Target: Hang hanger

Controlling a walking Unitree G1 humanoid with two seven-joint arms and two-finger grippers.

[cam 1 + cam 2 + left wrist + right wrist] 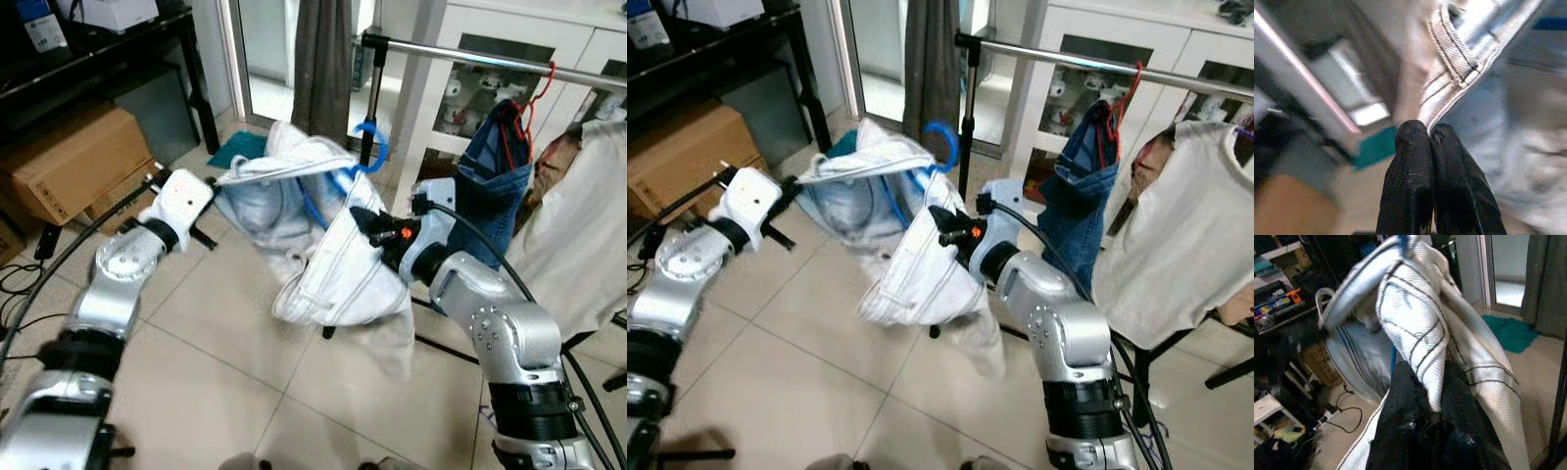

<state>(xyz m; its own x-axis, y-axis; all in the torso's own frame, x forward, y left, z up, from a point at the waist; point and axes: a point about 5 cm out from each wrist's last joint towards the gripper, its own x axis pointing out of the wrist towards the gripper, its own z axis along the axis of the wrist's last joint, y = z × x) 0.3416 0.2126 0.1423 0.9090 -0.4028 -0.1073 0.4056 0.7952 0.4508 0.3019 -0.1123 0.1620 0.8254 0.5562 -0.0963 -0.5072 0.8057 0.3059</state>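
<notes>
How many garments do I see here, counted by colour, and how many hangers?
White or pale garments: 2, the white jeans on the blue plastic hanger held by both grippers, and the white T-shirt on the metal rail
Blue denim garments: 1
Hangers: 2, blue and red
Total: 5

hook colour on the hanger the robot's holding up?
Blue. The hanger hook curls above the white garment; clearest in the left eye view.

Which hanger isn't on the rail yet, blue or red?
The blue hanger: it sits in the white garment both grippers hold, hook below the rail. The red hanger hangs there already.
</notes>
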